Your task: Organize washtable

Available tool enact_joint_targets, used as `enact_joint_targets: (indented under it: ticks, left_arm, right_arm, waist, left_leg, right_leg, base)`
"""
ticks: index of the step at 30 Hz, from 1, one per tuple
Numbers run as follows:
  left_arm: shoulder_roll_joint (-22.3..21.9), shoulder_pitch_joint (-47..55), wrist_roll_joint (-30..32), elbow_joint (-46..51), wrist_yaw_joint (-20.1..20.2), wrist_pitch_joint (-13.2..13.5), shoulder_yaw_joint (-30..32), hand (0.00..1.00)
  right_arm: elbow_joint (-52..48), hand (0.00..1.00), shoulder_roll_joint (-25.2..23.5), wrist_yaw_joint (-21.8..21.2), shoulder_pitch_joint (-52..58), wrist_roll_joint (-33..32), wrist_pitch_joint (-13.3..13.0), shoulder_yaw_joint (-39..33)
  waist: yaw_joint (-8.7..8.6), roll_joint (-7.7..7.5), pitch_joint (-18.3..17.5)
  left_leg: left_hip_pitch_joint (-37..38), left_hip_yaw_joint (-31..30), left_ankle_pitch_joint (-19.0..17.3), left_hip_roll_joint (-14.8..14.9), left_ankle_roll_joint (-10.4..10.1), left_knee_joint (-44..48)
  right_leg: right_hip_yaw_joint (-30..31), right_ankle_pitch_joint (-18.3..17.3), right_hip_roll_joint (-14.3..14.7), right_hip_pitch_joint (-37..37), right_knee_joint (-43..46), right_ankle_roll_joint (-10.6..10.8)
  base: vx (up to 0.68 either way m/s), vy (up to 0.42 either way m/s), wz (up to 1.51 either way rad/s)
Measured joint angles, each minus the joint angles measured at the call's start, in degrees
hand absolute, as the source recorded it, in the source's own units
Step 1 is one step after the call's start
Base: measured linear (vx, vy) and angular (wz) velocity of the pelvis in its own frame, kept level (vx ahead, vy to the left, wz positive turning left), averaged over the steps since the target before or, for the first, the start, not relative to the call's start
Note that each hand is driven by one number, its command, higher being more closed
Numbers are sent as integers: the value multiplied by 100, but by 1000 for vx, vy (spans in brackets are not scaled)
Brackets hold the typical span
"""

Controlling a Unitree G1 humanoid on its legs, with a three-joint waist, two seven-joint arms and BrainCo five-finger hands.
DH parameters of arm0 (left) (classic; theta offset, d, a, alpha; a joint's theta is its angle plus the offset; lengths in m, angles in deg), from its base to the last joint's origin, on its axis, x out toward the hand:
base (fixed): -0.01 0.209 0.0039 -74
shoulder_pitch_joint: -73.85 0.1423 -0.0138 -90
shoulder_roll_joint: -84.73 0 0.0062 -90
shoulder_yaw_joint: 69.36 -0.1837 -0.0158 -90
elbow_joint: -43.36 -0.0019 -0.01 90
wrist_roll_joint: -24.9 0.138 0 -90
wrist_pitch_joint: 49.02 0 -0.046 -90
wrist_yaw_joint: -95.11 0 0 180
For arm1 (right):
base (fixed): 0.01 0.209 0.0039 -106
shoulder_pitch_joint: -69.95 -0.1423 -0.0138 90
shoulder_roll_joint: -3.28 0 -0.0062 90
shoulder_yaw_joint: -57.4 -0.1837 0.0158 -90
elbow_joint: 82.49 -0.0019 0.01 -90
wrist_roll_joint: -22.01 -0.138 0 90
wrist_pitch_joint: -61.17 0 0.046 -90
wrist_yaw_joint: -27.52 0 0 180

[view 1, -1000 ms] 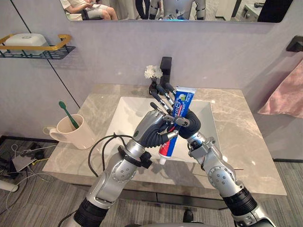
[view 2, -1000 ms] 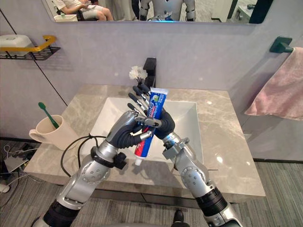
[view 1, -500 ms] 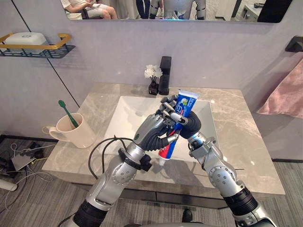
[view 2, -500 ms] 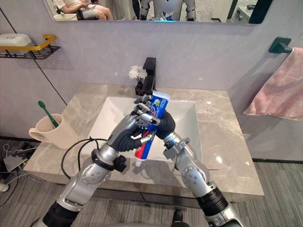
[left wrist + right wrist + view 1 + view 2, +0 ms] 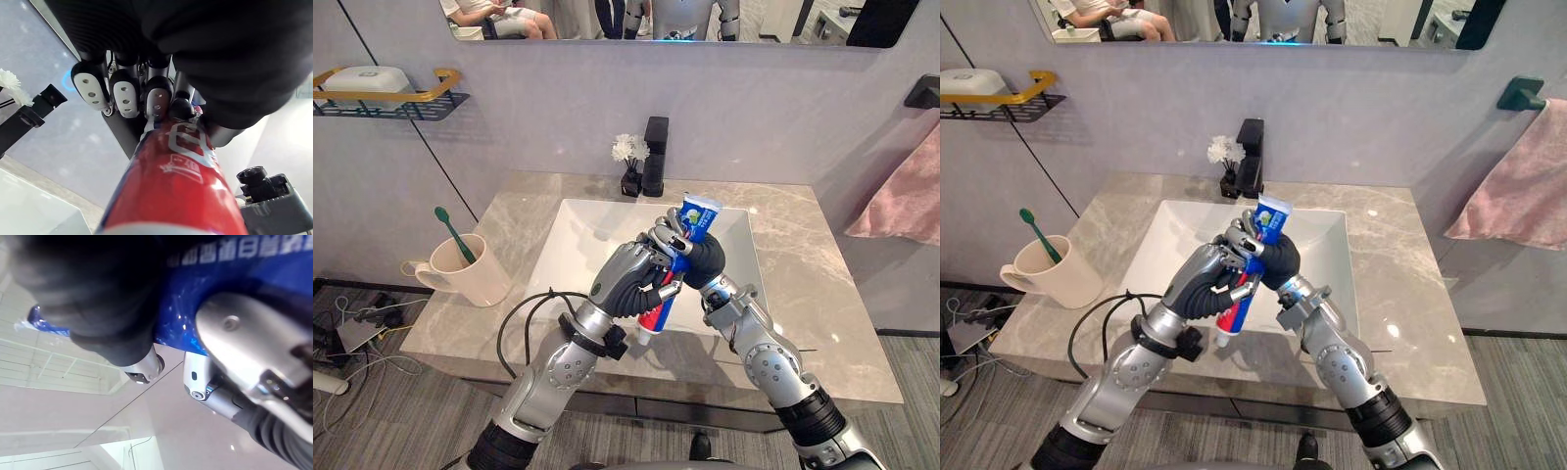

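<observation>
Blue-and-red toothpaste tube (image 5: 695, 214), held in the air above the white sink (image 5: 576, 233), cap end pointing down and crimped blue end up, tilted toward the robot's right. You see both hands closed on it at mid-length. The left hand (image 5: 628, 279) wraps the tube from the left, and its wrist view shows the fingers (image 5: 122, 93) curled over the red part of the tube. The right hand (image 5: 706, 260) grips from the right, and its wrist view shows a silver finger (image 5: 244, 342) pressed against the blue part. The two hands touch each other around the tube.

On the grey marble countertop (image 5: 813, 284), well to the left of the sink, stands a cream cup (image 5: 460, 272) with a green toothbrush (image 5: 455, 238) leaning in it. Behind the sink are a black faucet (image 5: 655, 157) and, just beside it, a small vase of white flowers (image 5: 628, 149). A pink towel (image 5: 906, 196) hangs at far right.
</observation>
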Motion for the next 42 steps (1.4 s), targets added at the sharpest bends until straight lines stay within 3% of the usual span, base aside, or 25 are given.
enact_joint_targets:
  ticks: [7, 10, 13, 20, 26, 31, 35, 38, 42]
  left_arm:
    - [-180, 273, -4, 337, -220, -158, 364, 0]
    - [-189, 304, -4, 545, -231, -198, 546, 0]
    - [-213, 451, -13, 877, -458, -264, 1096, 0]
    - [-209, 528, -16, 1375, -603, -262, 1380, 0]
    - [-216, 544, -201, 1785, -872, -257, 1981, 0]
    - [-403, 604, -480, 1931, -1128, -259, 2458, 0]
    - [-806, 974, -846, 1978, -1361, -270, 3306, 0]
    - [-1272, 1186, -1305, 1866, -1532, -273, 4292, 0]
    - [-1640, 1297, -2075, 1130, -1746, -376, 5359, 0]
  right_arm:
    - [-15, 100, -311, -22, -85, 61, -24, -100]
    - [-29, 100, -340, -28, -125, 60, -148, -155]
    - [-29, 100, -374, -27, -125, 60, -201, -305]
    - [-30, 100, -361, -25, -125, 61, -283, -595]
    - [-30, 100, -358, -24, -123, 62, -286, -616]
    - [-99, 100, -388, -22, -55, 86, -309, -774]
    - [-128, 100, -534, -21, 31, 176, -396, -968]
    - [-319, 100, -602, -18, 306, 253, -417, -1224]
    - [-347, 100, -696, -14, 471, 393, -442, -1568]
  waist:
    - [48, 0, 0]
    - [127, -5, -3]
    - [132, -9, -5]
    - [145, -13, -7]
    - [148, -13, -7]
    - [266, -14, -7]
    - [283, -16, -6]
    - [345, -19, -5]
    - [449, -24, -4]
  left_leg:
    - [7, 0, 8, 0, 4, -5]
    - [31, -20, 56, -6, 12, -76]
    - [48, -31, 85, -7, 10, -124]
    - [52, -41, 90, -6, 6, -137]
    - [55, -107, 121, -4, 1, -178]
    - [53, -142, 125, -1, -2, -188]
    - [48, -159, 127, 0, -7, -200]
    - [57, -164, 128, -2, -8, -272]
    - [54, -199, 163, 1, -19, -331]
  right_leg:
    - [-4, 0, -1, 7, 0, 0]
    - [-28, 0, -4, 16, 0, 0]
    - [-40, 0, -4, 17, 0, 0]
    - [-51, -1, -4, 24, 0, 0]
    - [-122, -1, -4, 72, 0, 0]
    - [-173, -4, -5, 99, -2, 0]
    - [-190, -8, -6, 103, -3, -1]
    - [-203, -27, -9, 102, -3, 1]
    - [-256, -56, -8, 99, -3, -9]
  base:
    - [0, 0, 0]
    - [-1, -1, 4]
    - [-2, -1, 1]
    - [0, 0, 0]
    - [-10, -3, 4]
    - [-20, -3, 4]
    - [-3, 0, 1]
    - [0, 0, 0]
    - [-6, -6, 5]
